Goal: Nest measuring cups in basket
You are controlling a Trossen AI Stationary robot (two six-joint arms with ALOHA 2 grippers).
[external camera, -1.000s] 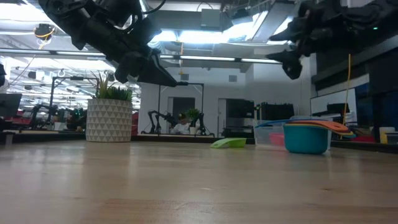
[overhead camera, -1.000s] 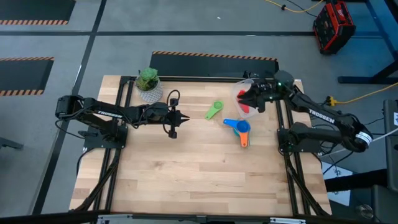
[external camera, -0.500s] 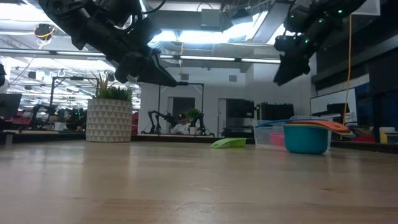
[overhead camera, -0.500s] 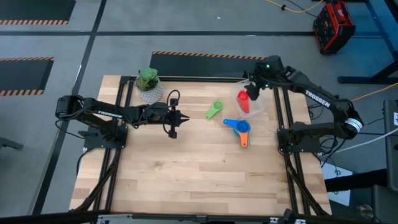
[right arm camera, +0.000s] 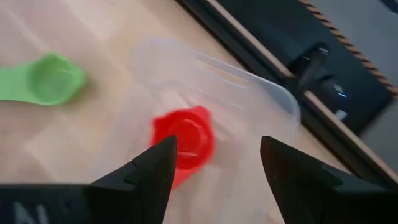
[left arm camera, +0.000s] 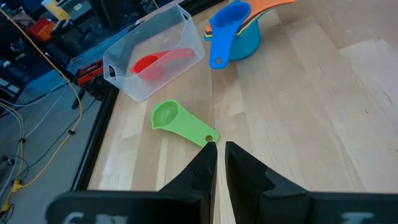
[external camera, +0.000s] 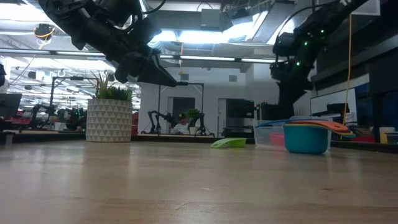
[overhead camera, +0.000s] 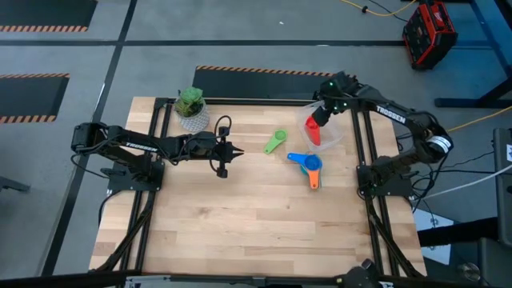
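The clear basket (overhead camera: 326, 128) stands at the table's far right and holds a red cup (overhead camera: 313, 132), which lies on the basket's floor (right arm camera: 183, 140). My right gripper (overhead camera: 322, 114) hangs open and empty over the basket, above the red cup (right arm camera: 214, 163). A green cup (overhead camera: 276, 142) lies on the table left of the basket. A stack of blue, teal and orange cups (overhead camera: 309, 164) stands nearer. My left gripper (overhead camera: 225, 154) is shut and empty above the table's middle, left of the green cup (left arm camera: 180, 121).
A white-potted green plant (overhead camera: 192, 108) stands at the far left of the table. The near half of the wooden table (overhead camera: 256, 232) is bare. Black frame rails (overhead camera: 364, 160) run along the table's sides.
My right gripper has come down over the basket and tipped from nearly level to pointing down, and its wrist has swung toward the table's far edge. The red cup, partly covered before, now shows lying in the basket.
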